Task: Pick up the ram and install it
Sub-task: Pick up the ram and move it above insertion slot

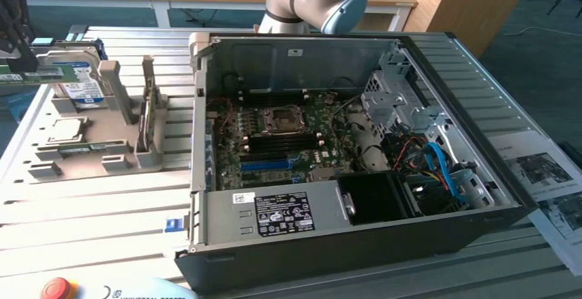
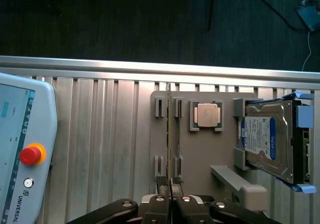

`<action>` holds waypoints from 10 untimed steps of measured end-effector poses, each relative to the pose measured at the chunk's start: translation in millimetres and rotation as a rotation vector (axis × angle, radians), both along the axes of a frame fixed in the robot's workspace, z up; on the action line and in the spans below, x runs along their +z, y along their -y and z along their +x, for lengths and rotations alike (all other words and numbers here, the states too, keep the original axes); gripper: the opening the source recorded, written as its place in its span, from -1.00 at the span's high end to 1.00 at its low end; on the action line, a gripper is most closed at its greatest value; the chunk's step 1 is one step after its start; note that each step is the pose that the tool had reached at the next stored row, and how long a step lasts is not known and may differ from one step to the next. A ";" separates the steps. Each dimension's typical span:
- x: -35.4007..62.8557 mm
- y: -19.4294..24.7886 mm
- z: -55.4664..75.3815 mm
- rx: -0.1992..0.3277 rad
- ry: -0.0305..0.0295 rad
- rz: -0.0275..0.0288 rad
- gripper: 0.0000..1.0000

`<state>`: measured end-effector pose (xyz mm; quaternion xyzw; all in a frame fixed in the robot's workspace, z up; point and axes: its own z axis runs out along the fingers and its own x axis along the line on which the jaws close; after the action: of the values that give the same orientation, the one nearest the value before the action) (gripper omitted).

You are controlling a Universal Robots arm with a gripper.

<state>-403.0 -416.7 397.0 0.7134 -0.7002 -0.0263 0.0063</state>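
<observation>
Grips the ram (image 2: pixel 170 134) in the gripper (image 2: pixel 170 184), fingers (image 2: pixel 162 183) pinched narrow, one on each flat face. Shows edge-on in the wrist view as a thin green line running out from the fingertips, lined up with the paired slot posts (image 2: pixel 159 106) of the gray holder tray (image 2: pixel 200 154). Shows in the exterior view as a long flat green strip, ram (image 1: pixel 37 75) level, pale label on its face, at that view's left edge, up off the tray and in front of the hard drive (image 1: pixel 80 84). Cannot make out chips on it.

Carries, in the tray: small square silver processor chip (image 2: pixel 208 115) in its own square pocket, just beside the slot posts; boxy silver hard drive, blue label, propped between gray uprights on the chip's other side. Rests on a ribbed metal table (image 2: pixel 100 149), near a teach pendant (image 2: pixel 15 184) with a red button (image 2: pixel 30 155).

Lies open at the exterior view's right: black computer case (image 1: pixel 364 251). Contains green motherboard (image 1: pixel 304 132) with processor socket (image 1: pixel 275 120), gray power supply (image 1: pixel 272 214) with a label, black fan shroud (image 1: pixel 382 200), blue cables (image 1: pixel 446 169), silver drive cage (image 1: pixel 396 95).
</observation>
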 end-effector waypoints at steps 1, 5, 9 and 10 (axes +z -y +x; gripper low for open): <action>0.0 0.0 0.0 0.000 0.0000 0.0000 0.76; 0.2 0.0 0.3 0.000 -0.0002 -0.0001 0.76; 0.2 0.0 4.4 0.000 -0.0002 -0.0002 0.76; 0.1 0.0 5.9 0.000 -0.0002 -0.0001 0.76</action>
<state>-397.1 -416.7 397.2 0.7134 -0.7002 -0.0263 0.0065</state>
